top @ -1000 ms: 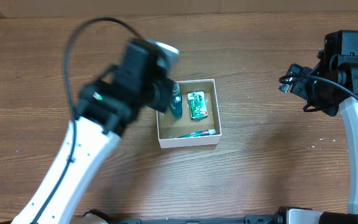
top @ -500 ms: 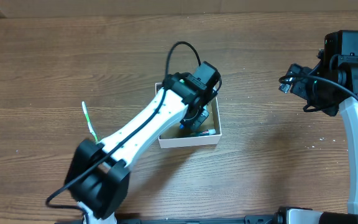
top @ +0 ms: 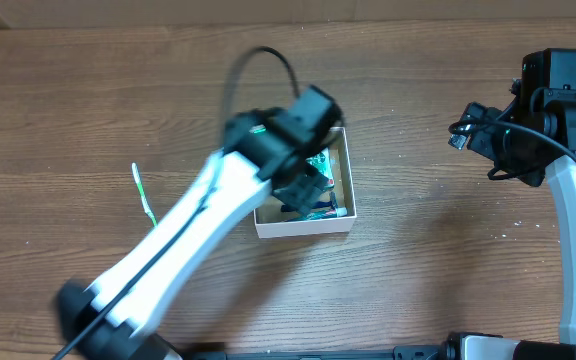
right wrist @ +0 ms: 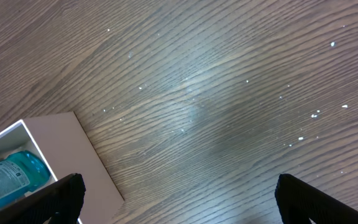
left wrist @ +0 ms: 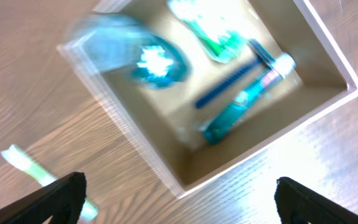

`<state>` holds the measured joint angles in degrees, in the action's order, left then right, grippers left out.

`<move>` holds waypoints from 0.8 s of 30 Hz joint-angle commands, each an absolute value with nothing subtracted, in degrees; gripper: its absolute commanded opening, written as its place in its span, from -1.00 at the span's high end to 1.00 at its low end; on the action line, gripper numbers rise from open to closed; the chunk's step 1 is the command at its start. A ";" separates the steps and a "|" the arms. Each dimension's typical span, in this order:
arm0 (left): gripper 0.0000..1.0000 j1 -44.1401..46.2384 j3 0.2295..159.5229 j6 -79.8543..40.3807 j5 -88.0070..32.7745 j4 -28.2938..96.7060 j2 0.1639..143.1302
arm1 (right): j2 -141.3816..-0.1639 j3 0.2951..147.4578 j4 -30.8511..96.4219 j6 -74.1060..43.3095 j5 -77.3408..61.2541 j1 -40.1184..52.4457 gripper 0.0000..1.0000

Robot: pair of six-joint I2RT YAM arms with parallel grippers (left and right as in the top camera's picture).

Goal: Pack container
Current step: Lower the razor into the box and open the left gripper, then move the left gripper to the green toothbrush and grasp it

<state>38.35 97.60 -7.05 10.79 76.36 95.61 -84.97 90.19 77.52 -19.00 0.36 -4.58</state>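
Container (top: 303,226): centre of table (top: 448,260), directly beneath left gripper (left wrist: 179,190) | left gripper: fingers spread wide, holding nothing | right gripper (right wrist: 179,193): fingers spread, empty, well apart to the container's right

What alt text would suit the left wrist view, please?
Blurred view down into the container, which holds a teal bottle, a green packet and a tube. A green item lies outside on the table; the left gripper is open.

All three views look down, seemingly sharing container (top: 308,227).
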 commanded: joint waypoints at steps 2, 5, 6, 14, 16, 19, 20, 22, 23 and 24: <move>-1.00 24.88 99.22 -22.39 18.41 79.92 86.08 | -83.92 90.06 77.21 -18.57 0.30 -4.84 -1.00; -1.00 12.27 98.32 -25.96 16.47 81.10 85.43 | -83.94 90.06 77.23 -18.57 0.30 -4.84 -1.00; -1.00 7.97 97.34 -25.96 14.41 80.49 85.73 | -83.96 90.06 77.23 -18.57 0.30 -4.84 -1.00; -1.00 -10.39 81.19 -21.34 5.37 66.57 90.63 | -84.01 90.06 77.23 -18.59 0.27 -4.84 -1.00; -1.00 -11.90 76.86 -20.05 3.88 62.89 93.60 | -84.01 90.06 77.25 -18.59 0.27 -4.84 -1.00; -1.00 -12.08 73.23 -18.79 2.94 59.16 98.06 | -84.01 90.06 77.25 -18.59 0.27 -4.84 -1.00; -1.00 -11.94 72.49 -18.55 2.90 58.06 99.74 | -84.01 90.06 77.23 -18.59 0.27 -4.84 -1.00; -1.00 -11.55 71.77 -17.91 2.87 56.47 105.06 | -84.01 90.06 77.25 -18.57 0.27 -4.84 -1.00; -1.00 -11.46 71.77 -17.89 2.87 56.29 106.63 | -84.01 90.06 77.25 -18.59 0.27 -4.84 -1.00; -1.00 -11.44 71.77 -17.91 2.87 56.23 107.96 | -84.01 90.06 77.25 -18.59 0.27 -4.84 -1.00</move>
